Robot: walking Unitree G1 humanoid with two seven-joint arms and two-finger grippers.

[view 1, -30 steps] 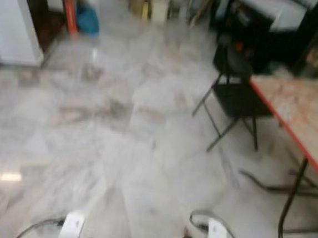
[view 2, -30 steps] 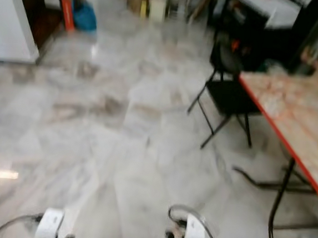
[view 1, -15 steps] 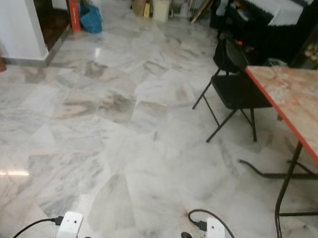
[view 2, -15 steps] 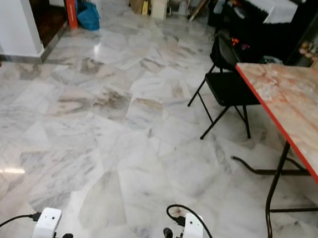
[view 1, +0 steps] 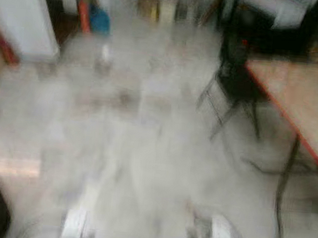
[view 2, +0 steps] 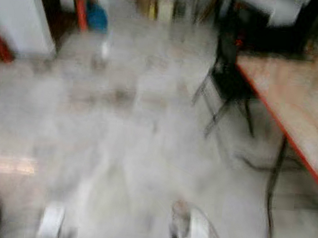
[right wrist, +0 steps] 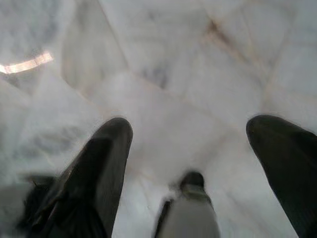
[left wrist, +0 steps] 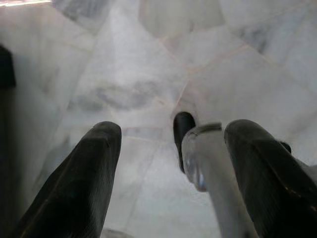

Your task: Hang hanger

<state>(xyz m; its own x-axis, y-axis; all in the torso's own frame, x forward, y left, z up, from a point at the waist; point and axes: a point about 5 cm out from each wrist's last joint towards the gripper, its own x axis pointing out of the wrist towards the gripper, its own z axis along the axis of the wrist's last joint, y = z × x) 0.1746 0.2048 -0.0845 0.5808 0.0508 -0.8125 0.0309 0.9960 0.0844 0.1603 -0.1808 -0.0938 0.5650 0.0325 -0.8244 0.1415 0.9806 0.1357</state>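
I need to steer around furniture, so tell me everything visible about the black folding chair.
The black folding chair is blurred, so detail is limited. It looks dark all over, with a seat, a backrest rising behind it and thin crossed legs standing on the pale marble floor. It stands upright ahead and to the robot's right, at the far left corner of the red-edged table. Nothing seems to lie on the seat; whether it touches the table cannot be told.
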